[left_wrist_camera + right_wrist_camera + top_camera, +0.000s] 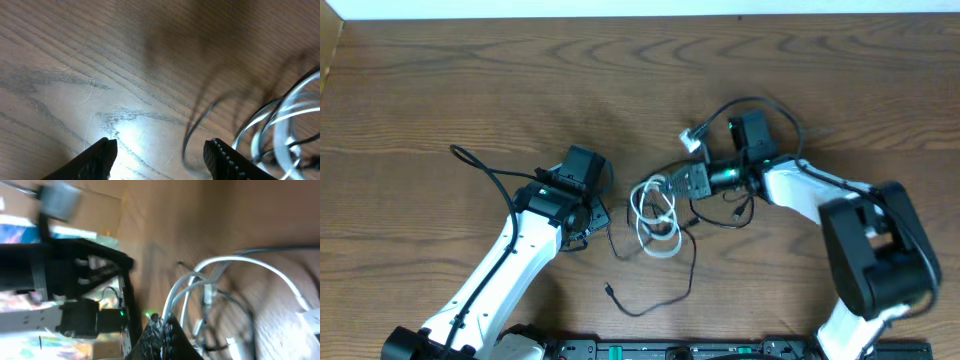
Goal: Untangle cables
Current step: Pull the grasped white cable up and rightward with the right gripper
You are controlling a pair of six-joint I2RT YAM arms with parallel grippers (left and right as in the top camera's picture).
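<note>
The white cable (655, 212) lies coiled in loops at the table's middle. A thin black cable (688, 272) threads through the coil and trails toward the front edge. My right gripper (662, 185) reaches in from the right and is shut on a strand of the white cable (225, 262); the wrist view shows the strand pinched between the closed fingertips (162, 326). My left gripper (600, 215) stands open just left of the coil, holding nothing. In its wrist view a loop of the black cable (192, 132) lies near the right finger (222, 157).
Thicker black wires (480, 165) belonging to the arms run over the wooden table (470, 70). The right arm's wire loops behind its wrist (760, 105). A black rail (670, 350) lies along the front edge.
</note>
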